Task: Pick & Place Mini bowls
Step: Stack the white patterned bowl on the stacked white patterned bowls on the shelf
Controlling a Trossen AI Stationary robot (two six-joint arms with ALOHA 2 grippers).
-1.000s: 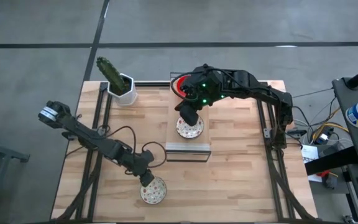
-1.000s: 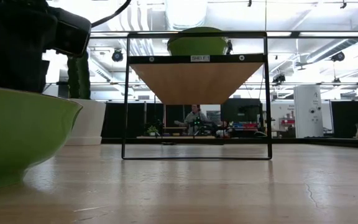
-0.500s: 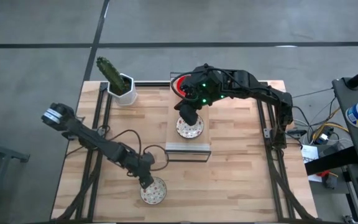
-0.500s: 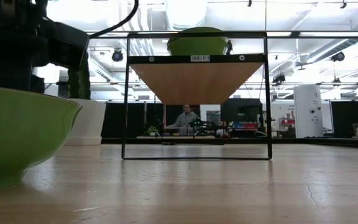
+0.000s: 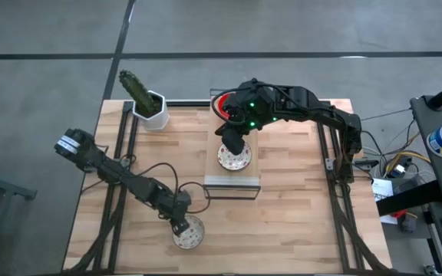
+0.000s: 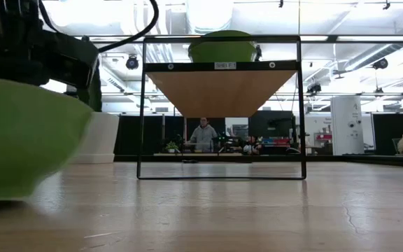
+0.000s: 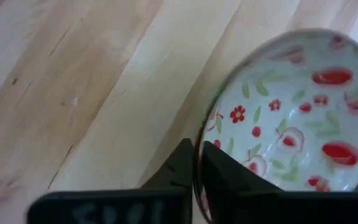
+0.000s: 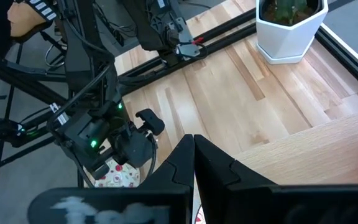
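Since the earlier frame, the left gripper (image 5: 178, 228) had come down and closed on its floral bowl near the near edge. From above, the right gripper (image 5: 232, 146) hovered over a second floral bowl (image 5: 236, 158) on the shelf (image 5: 232, 184). At table height, the near bowl (image 6: 23, 143) sat tilted. The left wrist view showed fingers (image 7: 219, 177) pinching its rim; the right wrist view showed fingers (image 8: 213, 163) pressed close.

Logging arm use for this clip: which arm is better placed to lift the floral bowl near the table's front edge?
Left. The left gripper is already shut on that floral bowl's rim; the right gripper is at the shelf's bowl.
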